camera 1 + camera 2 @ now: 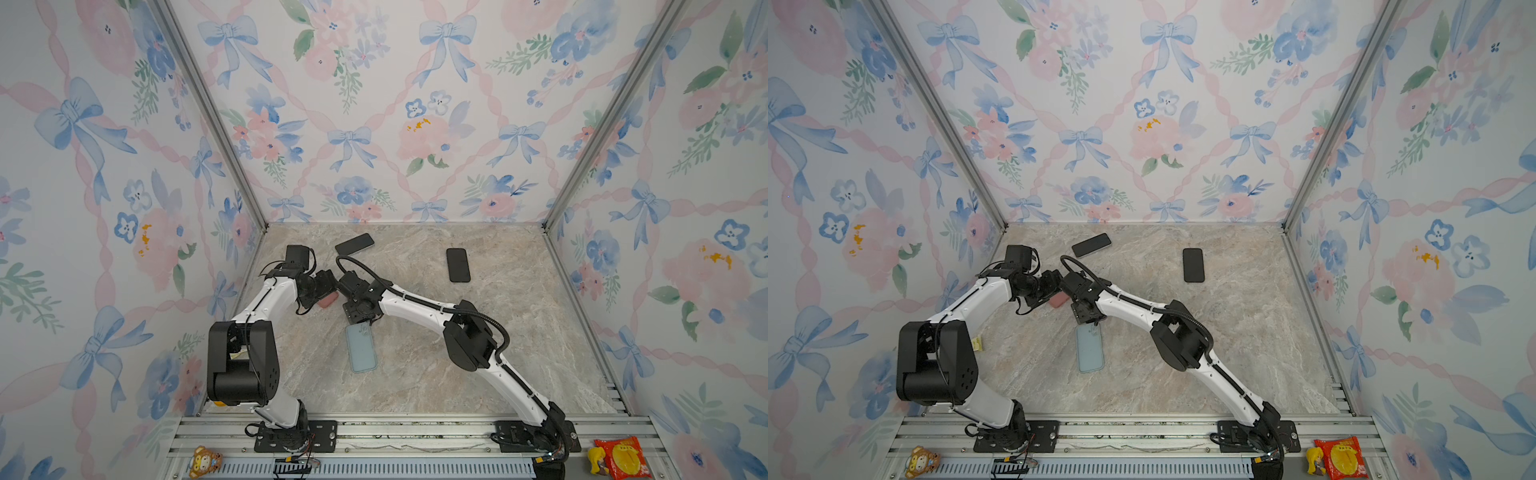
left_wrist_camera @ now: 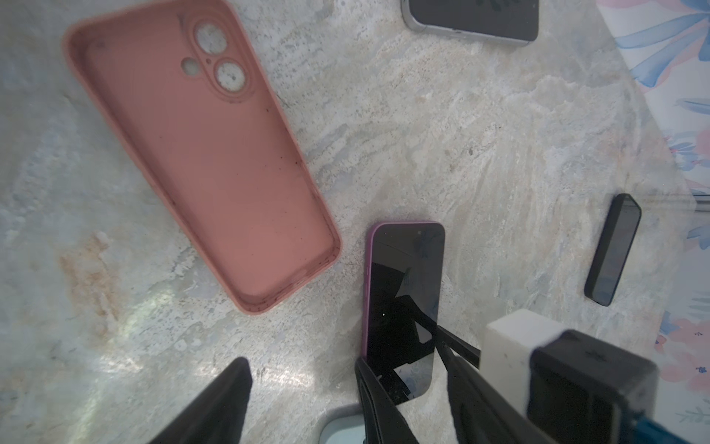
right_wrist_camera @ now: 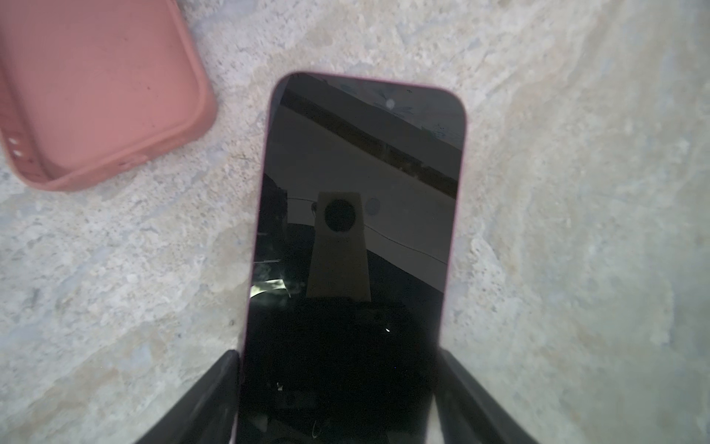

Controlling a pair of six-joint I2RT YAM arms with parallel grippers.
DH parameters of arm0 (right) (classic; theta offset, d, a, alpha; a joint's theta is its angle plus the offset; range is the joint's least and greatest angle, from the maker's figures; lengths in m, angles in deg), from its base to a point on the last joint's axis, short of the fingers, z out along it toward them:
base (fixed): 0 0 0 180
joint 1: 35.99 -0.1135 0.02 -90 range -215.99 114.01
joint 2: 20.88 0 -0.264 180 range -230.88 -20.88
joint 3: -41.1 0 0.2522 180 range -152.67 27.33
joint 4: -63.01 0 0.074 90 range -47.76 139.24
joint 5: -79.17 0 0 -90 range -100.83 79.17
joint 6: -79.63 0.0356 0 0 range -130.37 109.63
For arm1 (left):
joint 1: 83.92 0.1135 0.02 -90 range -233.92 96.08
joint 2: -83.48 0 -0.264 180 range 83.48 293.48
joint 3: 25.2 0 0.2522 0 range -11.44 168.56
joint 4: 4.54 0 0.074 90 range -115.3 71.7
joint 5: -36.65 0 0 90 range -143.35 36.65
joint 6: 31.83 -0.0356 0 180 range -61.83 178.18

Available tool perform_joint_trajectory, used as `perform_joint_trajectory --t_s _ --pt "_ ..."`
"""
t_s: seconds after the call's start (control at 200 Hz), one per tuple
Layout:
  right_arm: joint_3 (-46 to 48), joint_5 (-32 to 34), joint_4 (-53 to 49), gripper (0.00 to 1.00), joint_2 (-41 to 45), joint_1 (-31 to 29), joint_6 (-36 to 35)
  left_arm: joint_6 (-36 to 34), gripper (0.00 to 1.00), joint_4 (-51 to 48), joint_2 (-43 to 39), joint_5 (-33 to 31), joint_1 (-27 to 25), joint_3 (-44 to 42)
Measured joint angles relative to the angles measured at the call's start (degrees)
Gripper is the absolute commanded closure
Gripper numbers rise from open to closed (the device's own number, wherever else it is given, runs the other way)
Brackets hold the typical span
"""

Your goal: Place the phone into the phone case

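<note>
links (image 1: 411,303): white; joints (image 1: 241,361): black; cable (image 1: 365,269): black, ribbed; base plates (image 1: 324,434): black

Pink case (image 2: 215,153) lies mid-frame, open side up on table (image 2: 480,153). Purple phone (image 2: 403,288) just beside its end, screen up. My L gripper (image 2: 301,363) is wide, nothing btwn fingers. I see grey-edged phone (image 2: 472,19) & black phone (image 2: 612,250) at frame edges.

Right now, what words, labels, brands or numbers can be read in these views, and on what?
No text can be read.
red packet: yellow print, too small to read.
yellow tag: too small and blurred.
phone, pink case: no text shows.
</note>
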State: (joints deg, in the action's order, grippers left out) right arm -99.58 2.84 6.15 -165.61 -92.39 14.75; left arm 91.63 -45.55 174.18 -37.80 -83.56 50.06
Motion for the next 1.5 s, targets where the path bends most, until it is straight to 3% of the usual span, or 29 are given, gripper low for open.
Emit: perform_joint_trajectory --t_s 0.185,0.475,0.67,0.85,1.21,1.495 --pt "10.4 -2.2 4.8 0.35 5.8 2.2 -1.7 0.9 0.20 2.5 1.6 2.1 -1.5 0.0" --pt "24.4 -5.7 11.4 0.37 13.8 7.0 -5.2 4.5 0.23 8.5 9.3 8.2 -4.8 0.0" --pt "33.0 -10.4 16.9 0.39 18.8 9.2 -6.6 8.4 0.32 15.0 13.2 12.7 -7.9 -0.3" --pt "38.9 -15.0 21.9 0.40 22.0 11.1 -6.7 14.3 0.42 27.7 17.0 19.5 -8.6 -4.2" --pt "42.6 -18.5 26.0 0.42 23.9 12.4 -6.7 20.9 0.62 47.9 23.3 25.1 -9.9 -7.0" --pt "42.9 -19.5 26.3 0.41 24.1 12.5 -6.7 22.9 0.74 54.1 26.2 26.5 -10.9 -7.0"
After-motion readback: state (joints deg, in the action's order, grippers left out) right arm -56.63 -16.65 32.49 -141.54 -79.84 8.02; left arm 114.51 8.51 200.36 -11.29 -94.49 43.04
